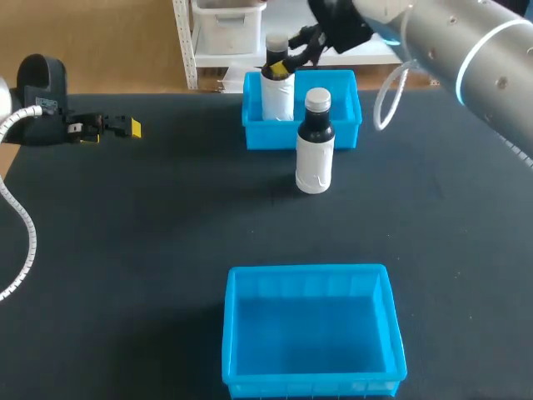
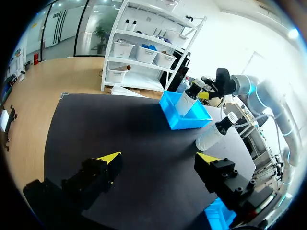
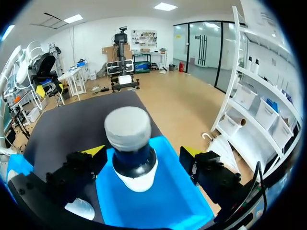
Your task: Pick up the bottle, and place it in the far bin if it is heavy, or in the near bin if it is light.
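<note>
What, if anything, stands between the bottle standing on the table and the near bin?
Nothing visible does. Only bare table lies between the bottle and the near bin, which is open on top.

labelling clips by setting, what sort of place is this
Probably a robotics lab bench set for a sorting trial: a black table with a blue far bin and near bin, one bottle in the far bin, a second bottle before it, and the right gripper at the first's neck.
</note>
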### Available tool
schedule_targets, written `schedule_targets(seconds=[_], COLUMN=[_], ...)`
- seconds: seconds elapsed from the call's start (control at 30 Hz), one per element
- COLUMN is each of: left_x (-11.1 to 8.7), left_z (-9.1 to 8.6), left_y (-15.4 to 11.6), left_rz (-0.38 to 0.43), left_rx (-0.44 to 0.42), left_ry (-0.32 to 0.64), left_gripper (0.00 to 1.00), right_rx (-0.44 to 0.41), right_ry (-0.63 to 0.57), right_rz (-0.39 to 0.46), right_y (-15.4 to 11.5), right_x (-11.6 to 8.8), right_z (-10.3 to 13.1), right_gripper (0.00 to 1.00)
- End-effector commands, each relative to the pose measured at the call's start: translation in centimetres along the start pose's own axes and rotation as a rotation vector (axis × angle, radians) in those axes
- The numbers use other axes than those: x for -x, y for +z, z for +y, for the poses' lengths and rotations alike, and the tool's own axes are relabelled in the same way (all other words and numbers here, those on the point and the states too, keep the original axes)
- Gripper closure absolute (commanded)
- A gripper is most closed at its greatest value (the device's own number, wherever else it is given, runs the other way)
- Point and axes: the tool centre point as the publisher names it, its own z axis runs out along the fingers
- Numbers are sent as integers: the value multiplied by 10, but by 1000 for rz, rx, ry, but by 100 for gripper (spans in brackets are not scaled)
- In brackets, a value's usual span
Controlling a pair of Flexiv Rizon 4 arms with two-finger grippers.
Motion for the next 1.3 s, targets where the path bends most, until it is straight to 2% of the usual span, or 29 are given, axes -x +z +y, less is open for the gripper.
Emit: schedule_targets(seconds=[0.03, 0.2, 0.37, 0.67, 0.9, 1.3], left_x=[0, 0, 0, 0, 0, 0], left_z=[0, 0, 0, 0, 0, 0], left_y=[0, 0, 0, 0, 0, 0], left_rz=[0, 0, 0, 0, 0, 0], left_rx=[0, 0, 0, 0, 0, 0], left_ry=[0, 0, 0, 0, 0, 0], left_gripper=[0, 0, 0, 0, 0, 0], right_rx=[299, 256, 197, 163, 175, 263], right_ry=[14, 24, 16, 0, -37, -91], right_rz=[-1, -3, 17, 31, 13, -33], right_y=[-39, -87, -130, -174, -178, -138], right_x=[-15, -38, -62, -96, -105, -92], right_z=[-4, 1, 18, 55, 82, 108], right_gripper=[0, 0, 0, 0, 0, 0])
